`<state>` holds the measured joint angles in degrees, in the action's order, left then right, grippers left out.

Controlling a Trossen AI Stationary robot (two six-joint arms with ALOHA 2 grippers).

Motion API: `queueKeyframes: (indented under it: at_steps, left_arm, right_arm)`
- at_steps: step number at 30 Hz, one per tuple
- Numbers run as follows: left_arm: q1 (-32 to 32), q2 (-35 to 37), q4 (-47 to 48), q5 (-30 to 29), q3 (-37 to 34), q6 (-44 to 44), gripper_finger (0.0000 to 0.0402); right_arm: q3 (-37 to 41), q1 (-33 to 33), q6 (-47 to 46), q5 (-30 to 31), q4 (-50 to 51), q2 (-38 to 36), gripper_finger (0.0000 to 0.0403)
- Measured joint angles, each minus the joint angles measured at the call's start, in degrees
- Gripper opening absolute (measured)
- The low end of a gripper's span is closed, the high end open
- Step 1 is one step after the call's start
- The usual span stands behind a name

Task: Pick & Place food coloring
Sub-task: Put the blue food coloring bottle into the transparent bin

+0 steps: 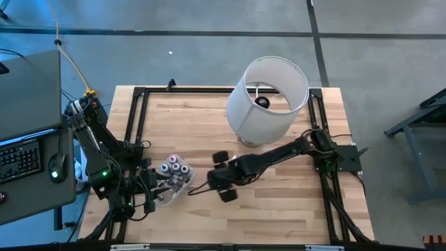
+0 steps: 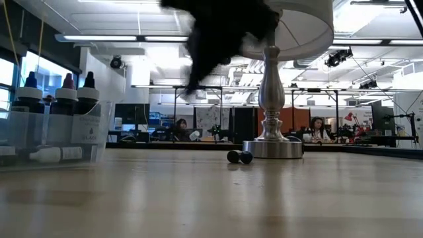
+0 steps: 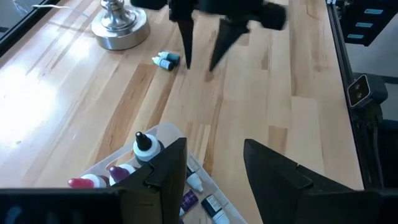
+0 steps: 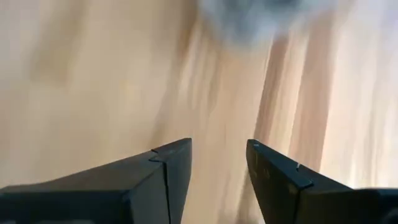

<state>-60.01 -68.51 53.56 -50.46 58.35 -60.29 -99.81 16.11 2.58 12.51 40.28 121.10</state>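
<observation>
A pale, plank-grained wooden table (image 1: pixel 279 202) with a black metal frame carries everything. Near its left edge a clear plastic tub (image 1: pixel 175 183) holds most of the food coloring bottles (image 1: pixel 174 167): stubby, whitish-grey, with dark, pink and blue caps, some upright and others lying flat on the bottom. Two more small bottles with blue caps lie on their sides on the bare wood, just beside the lamp's round, shiny metal base (image 3: pixel 119 26); a smooth white drum shade (image 1: pixel 268 97) sits above it toward the far edge. The left gripper (image 3: pixel 214 165) hangs at the tub's rim, its dark wedge-shaped fingers apart and empty. The right gripper (image 3: pixel 200 59) hovers over mid-table near the loose bottles, tapered fingers apart, gripping nothing.
</observation>
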Motion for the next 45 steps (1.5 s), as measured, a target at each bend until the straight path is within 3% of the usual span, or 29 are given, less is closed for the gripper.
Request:
queueKeyframes:
  at_steps: [3, 8, 15, 25, 30, 40, 45]
  left_arm:
    - [0.0, 0.0, -0.2, 0.0, 0.0, 0.0, 0.0157]
    - [0.0, 0.0, -0.8, 0.0, 0.0, 0.0, 0.0157]
    - [0.0, 0.0, -1.0, 0.0, 0.0, 0.0, 0.0157]
    - [0.0, 0.0, -1.1, 0.8, 0.0, -0.1, 0.0157]
    - [0.0, 0.0, -1.2, 1.5, 0.0, -0.1, 0.0157]
    - [0.0, 0.0, -1.2, 1.4, 0.0, -0.1, 0.0157]
    - [0.0, 0.0, -1.2, 1.3, 0.0, -0.2, 0.0157]
  right_arm:
    - [0.6, -0.8, 1.7, -1.2, 11.7, 0.3, 0.0147]
    - [3.8, -2.7, 9.3, -1.4, 18.0, 0.5, 0.0147]
    - [5.2, -6.1, 17.2, -2.1, 17.4, 0.4, 0.0145]
    - [7.1, -9.5, 18.1, -8.7, 16.4, 0.4, 0.0146]
    - [12.1, -9.4, 19.4, -6.3, 12.5, -0.1, 0.0145]
    - [15.8, -9.3, 18.2, -8.6, 7.3, 0.0, 0.0138]
    - [15.4, -9.3, 9.8, -8.6, 8.4, 0.2, 0.0129]
